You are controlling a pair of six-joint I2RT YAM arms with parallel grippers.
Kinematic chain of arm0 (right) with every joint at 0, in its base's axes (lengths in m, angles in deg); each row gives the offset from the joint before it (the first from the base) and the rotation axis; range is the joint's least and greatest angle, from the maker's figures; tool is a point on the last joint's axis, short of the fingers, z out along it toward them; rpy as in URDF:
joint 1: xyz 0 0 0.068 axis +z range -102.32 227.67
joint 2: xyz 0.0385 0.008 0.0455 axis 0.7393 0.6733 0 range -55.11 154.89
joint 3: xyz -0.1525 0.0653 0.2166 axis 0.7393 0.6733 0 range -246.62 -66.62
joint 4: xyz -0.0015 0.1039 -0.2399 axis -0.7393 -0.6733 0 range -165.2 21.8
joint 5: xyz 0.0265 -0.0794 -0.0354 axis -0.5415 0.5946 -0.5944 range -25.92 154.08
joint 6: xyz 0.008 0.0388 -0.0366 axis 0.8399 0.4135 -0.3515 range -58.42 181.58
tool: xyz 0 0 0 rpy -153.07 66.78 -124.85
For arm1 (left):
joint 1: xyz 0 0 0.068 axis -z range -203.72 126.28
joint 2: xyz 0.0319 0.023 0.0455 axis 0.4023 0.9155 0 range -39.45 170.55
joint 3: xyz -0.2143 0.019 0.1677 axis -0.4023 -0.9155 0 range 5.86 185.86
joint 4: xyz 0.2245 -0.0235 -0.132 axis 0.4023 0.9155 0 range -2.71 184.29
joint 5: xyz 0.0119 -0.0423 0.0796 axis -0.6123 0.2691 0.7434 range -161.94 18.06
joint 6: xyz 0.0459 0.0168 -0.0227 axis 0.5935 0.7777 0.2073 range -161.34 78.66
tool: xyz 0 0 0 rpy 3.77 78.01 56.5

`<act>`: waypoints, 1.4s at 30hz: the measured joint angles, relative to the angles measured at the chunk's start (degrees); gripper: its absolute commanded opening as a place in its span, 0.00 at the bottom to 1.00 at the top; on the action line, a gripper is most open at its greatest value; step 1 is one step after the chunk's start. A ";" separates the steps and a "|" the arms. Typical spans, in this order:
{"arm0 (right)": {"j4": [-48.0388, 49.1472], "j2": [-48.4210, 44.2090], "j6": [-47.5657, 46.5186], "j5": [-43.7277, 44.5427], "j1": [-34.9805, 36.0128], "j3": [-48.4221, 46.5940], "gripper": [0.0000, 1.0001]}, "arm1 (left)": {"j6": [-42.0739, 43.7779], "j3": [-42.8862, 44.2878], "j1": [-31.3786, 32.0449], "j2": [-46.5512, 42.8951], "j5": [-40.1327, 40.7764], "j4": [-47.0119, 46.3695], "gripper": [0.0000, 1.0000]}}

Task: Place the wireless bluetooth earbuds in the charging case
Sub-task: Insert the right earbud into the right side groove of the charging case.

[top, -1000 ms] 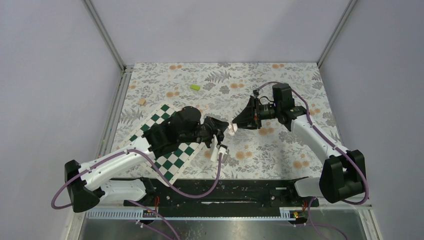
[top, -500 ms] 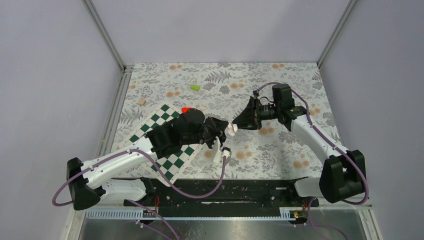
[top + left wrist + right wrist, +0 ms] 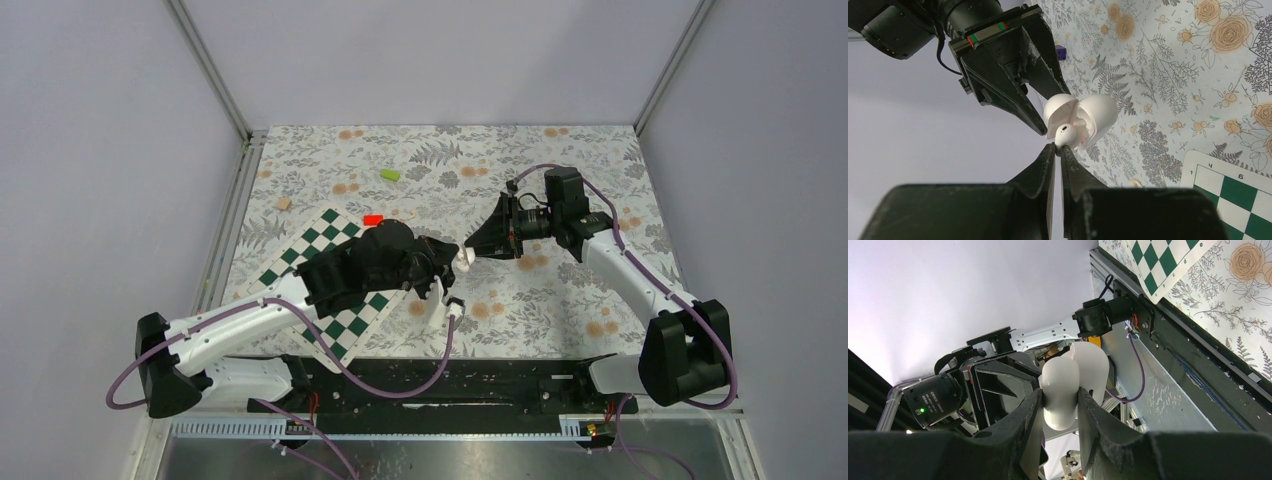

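The charging case [image 3: 465,257] is white and rounded, held in the air over the table's middle with its lid open. My right gripper [image 3: 1060,399] is shut on the case [image 3: 1064,387] from the right. In the left wrist view the case [image 3: 1095,114] shows a pinkish inside. A white earbud [image 3: 1066,134] sits at the case's opening, its head touching the inner edge. My left gripper [image 3: 1058,148] is shut on the earbud's stem, and comes in from the left [image 3: 450,265]. The stem itself is hidden between the fingers.
A green-and-white chessboard mat [image 3: 345,325] lies under my left arm. Near it are a red block [image 3: 373,220], a green block [image 3: 390,175] farther back, and a small tan piece [image 3: 285,203] at the left. A purple die [image 3: 1061,51] lies on the floral cloth.
My left arm has shifted only slightly, keeping the earbud up against the open case and uncovering the red block. The right arm has held still.
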 measured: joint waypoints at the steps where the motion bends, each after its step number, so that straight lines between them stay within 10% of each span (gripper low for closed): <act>1: 0.13 0.00 0.11 0.00 0.00 0.00 0.00 | 0.00 0.00 0.04 0.00 0.07 0.02 0.00; 42: 0.68 0.81 1.29 -0.33 -0.33 0.00 0.00 | 2.75 1.70 4.81 2.27 6.78 3.61 0.00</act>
